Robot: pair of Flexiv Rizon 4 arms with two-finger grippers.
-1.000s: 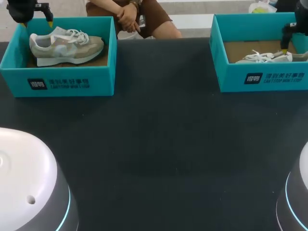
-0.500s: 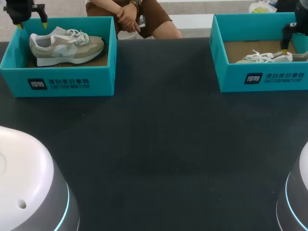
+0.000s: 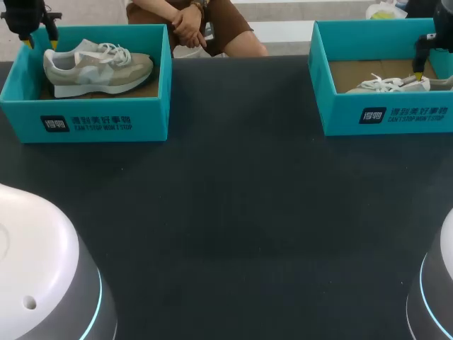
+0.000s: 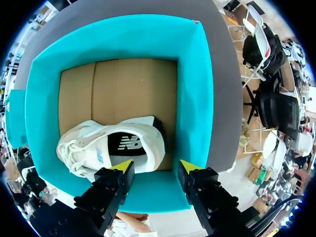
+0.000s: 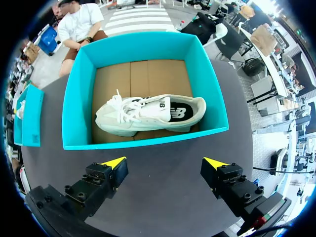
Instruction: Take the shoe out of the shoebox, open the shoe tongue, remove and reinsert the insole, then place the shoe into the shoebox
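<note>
L gripper: fingers part open, nothing btw them but the blue wall of the L shoebox. It hangs over that wall, not touching it. L shoe lies inside the box, heel end just ahead of one finger and a bit under it, toe pointing away to the side. The rest of the box floor ahead of the gripper is bare brown card.

R gripper: fingers spread wide, holding nothing. Under it and btw its fingers is dark tabletop. R shoebox sits just ahead, open on top. R shoe lies flat in it, sideways to the gripper, laces to one side & heel to the other, near the wall closest to the gripper.

Head view shows both boxes at once, well apart, each at a far corner of the tabletop w/ a wide dark stretch btw them. It shows just one yellow tip of the R gripper. Only the R wrist view shows the gap btw the R fingers.
</note>
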